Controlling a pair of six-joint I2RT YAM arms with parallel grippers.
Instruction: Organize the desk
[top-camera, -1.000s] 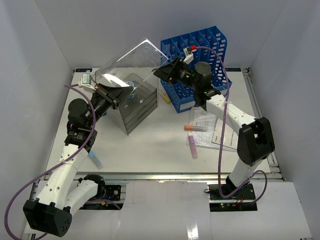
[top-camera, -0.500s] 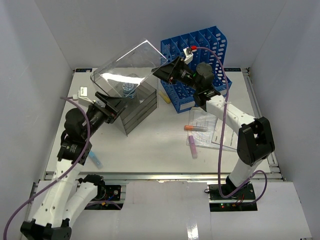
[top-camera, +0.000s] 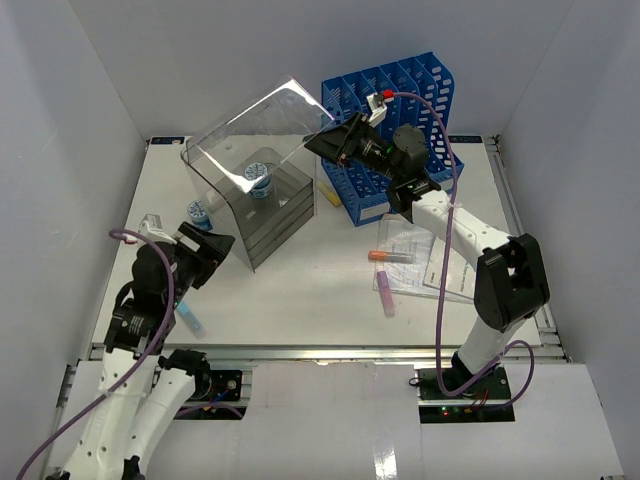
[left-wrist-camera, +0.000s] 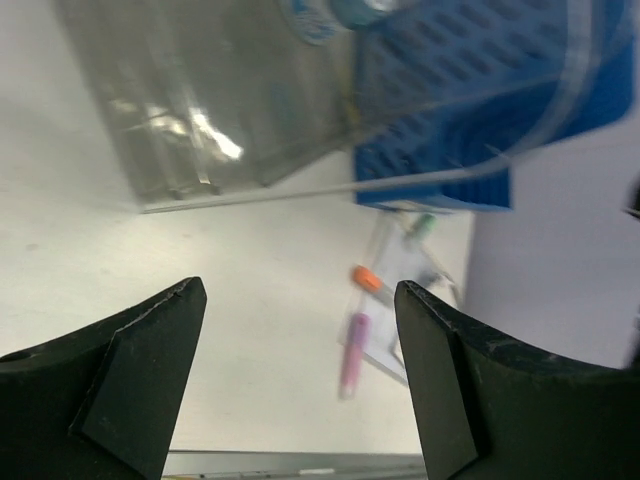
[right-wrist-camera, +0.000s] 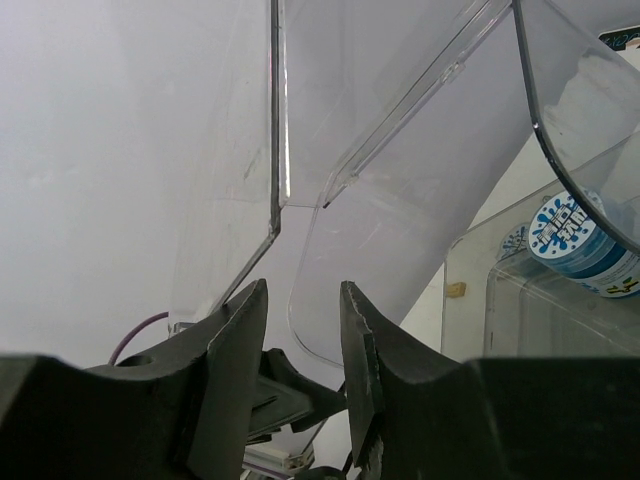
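My left pincer (left-wrist-camera: 298, 300) and right pincer (right-wrist-camera: 303, 290) are black, over a white worktop (top-camera: 300, 290). At one o'clock the file rack (top-camera: 432, 80) is blue. At eleven the lid (top-camera: 250, 125) is clear, the drawers (top-camera: 285, 215) smoky grey, the tape roll (top-camera: 260, 175) white with blue print. At four, a pink marker (top-camera: 385, 292).

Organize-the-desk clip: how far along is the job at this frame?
Not done yet: a blue-and-white roll sits inside the clear box, but another is still outside it. In hand: the right claw holds the box's lid up; the left claw is open and empty. Left: an orange-capped marker, a pink marker, papers and a blue item lie loose on the desk.
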